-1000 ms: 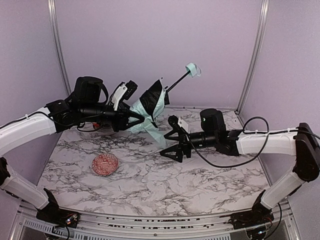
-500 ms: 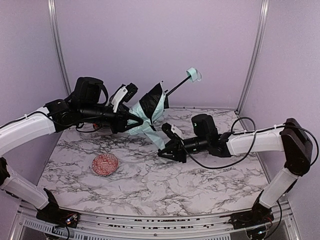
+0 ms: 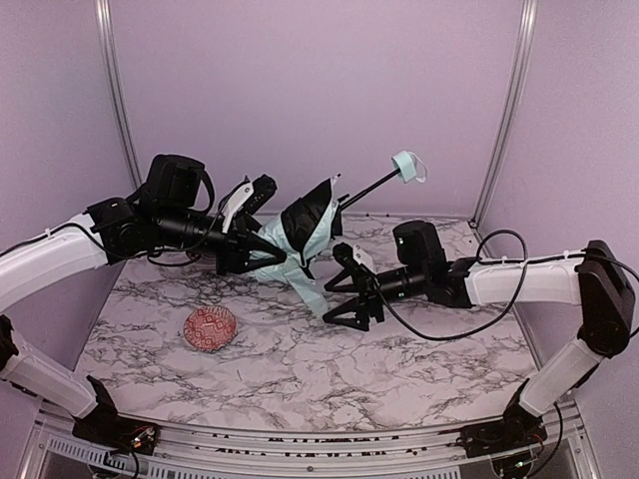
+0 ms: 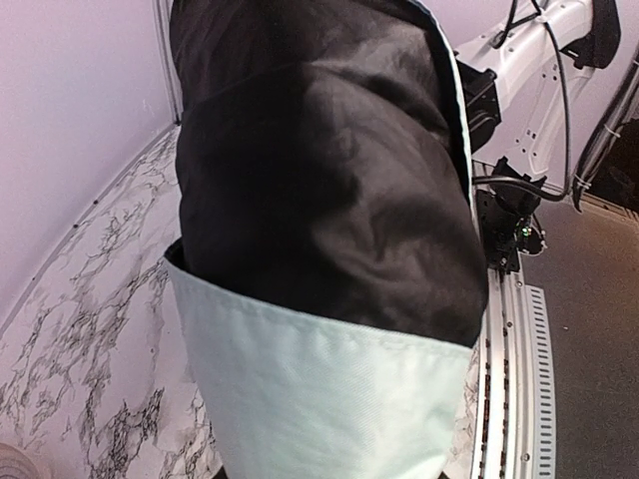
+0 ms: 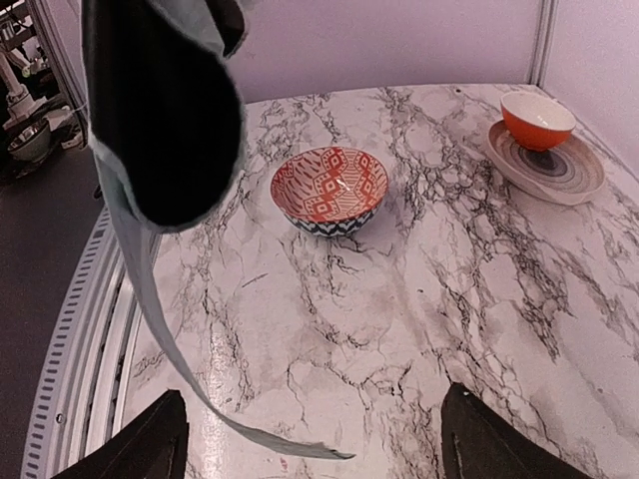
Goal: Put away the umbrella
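The umbrella (image 3: 305,235) hangs in the air above the back of the table, mint fabric outside, black lining showing. Its thin black shaft rises up and right to the mint handle (image 3: 406,165). My left gripper (image 3: 262,242) is shut on the fabric's left side. In the left wrist view the umbrella (image 4: 319,399) fills the frame and hides the fingers. My right gripper (image 3: 346,296) is open and empty, just right of and below the umbrella's hanging tip. In the right wrist view the umbrella (image 5: 160,110) hangs at upper left, and its strap trails down between the open fingers (image 5: 165,439).
A red patterned bowl (image 3: 210,327) sits on the marble table (image 3: 329,379) at front left; it also shows in the right wrist view (image 5: 329,190). An orange bowl (image 5: 537,120) stands on a striped plate (image 5: 559,175) by the back wall, behind my left arm.
The umbrella has swung right, its handle going right and lower. My right gripper moved left toward the fabric, then drew back a little, still open.
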